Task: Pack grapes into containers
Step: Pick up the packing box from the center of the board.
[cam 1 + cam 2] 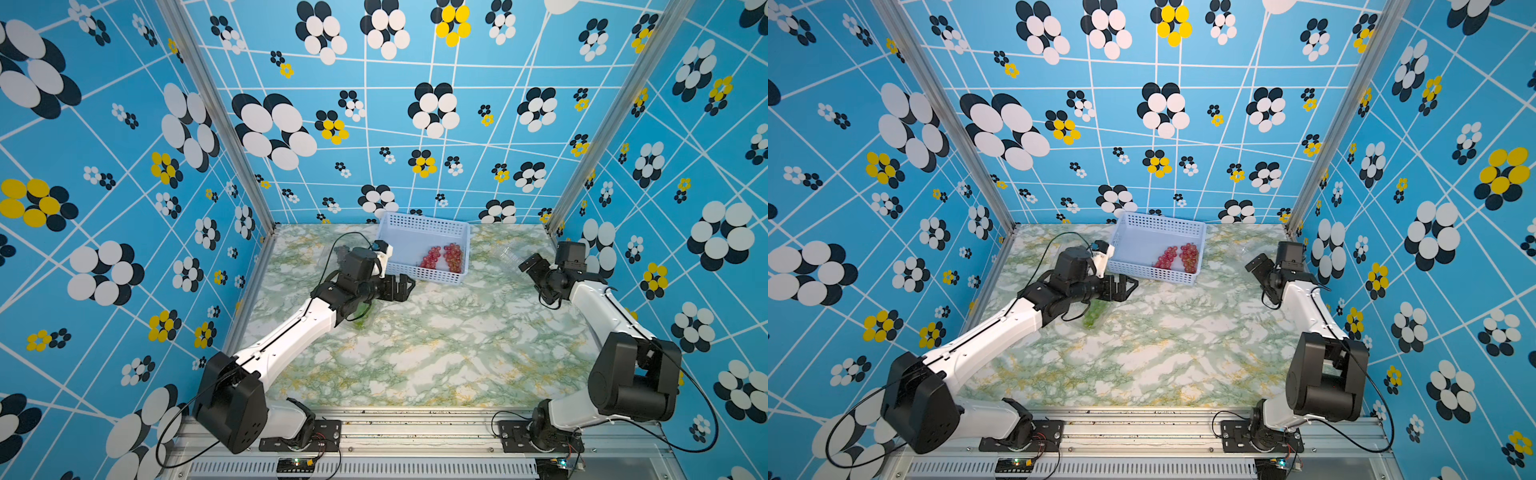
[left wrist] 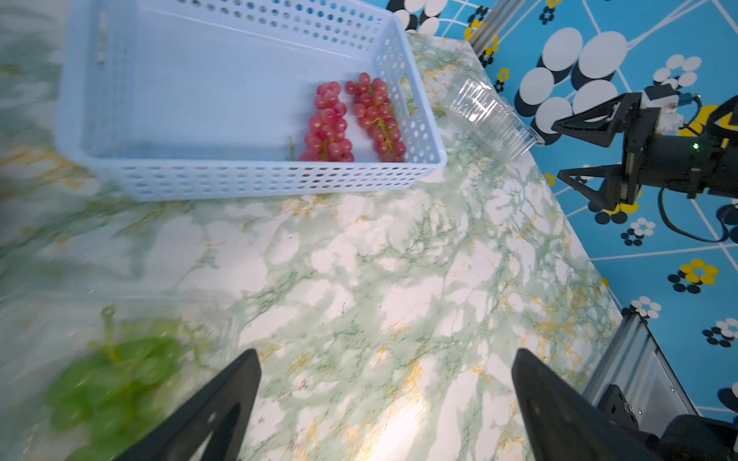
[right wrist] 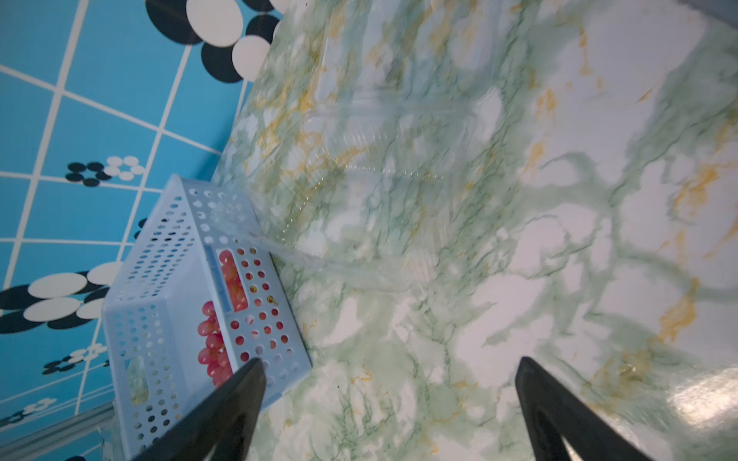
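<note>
Two red-pink bunches of grapes [image 1: 430, 257] [image 1: 454, 257] lie side by side in the light-blue basket [image 1: 424, 224], and the left wrist view shows them too [image 2: 329, 123] [image 2: 377, 115]. A green bunch [image 1: 1094, 313] [image 2: 116, 379] lies under my left forearm, apparently inside a blurred clear container [image 2: 167, 297]. My left gripper [image 1: 405, 286] [image 2: 385, 355] hangs open and holds nothing over bare table, just in front of the basket. Another clear container [image 2: 491, 115] [image 3: 391, 131] lies at the back right. My right gripper [image 1: 530, 264] [image 3: 389, 363] is open beside it and holds nothing.
The perforated basket [image 1: 1158, 218] stands at the back centre against the patterned wall. Marble-patterned tabletop [image 1: 436, 353] stretches between the two arms. Aluminium posts [image 1: 557, 224] mark the back corners and a metal rail [image 1: 415, 419] runs along the front edge.
</note>
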